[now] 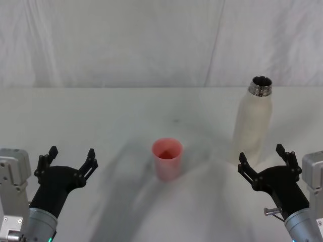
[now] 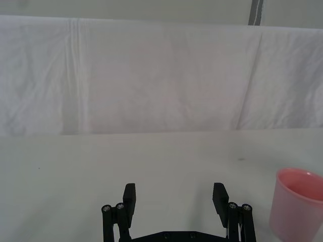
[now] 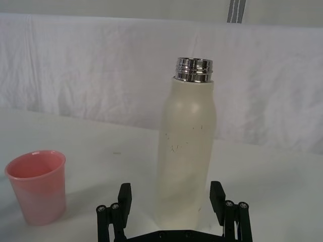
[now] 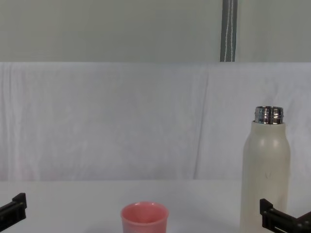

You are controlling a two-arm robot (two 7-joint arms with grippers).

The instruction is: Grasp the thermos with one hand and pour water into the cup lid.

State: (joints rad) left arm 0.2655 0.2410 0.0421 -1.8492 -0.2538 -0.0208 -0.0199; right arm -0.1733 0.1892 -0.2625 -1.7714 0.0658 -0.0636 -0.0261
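Presently your right gripper sits at the lower right of the head view, jaws spread wide just short of the bottle, lined up to clasp its body; the pink cup stands mid-frame, well apart; your left gripper waits agape at lower left, holding nothing.

The thermos is a tall cream-white bottle. It stands straight up on the right side of the table. Its shiny steel neck is open, with no lid on it. The cup lid is a small round pink cup. It stands upright near the middle of the table, mouth up. It is well apart from the thermos, on its left.
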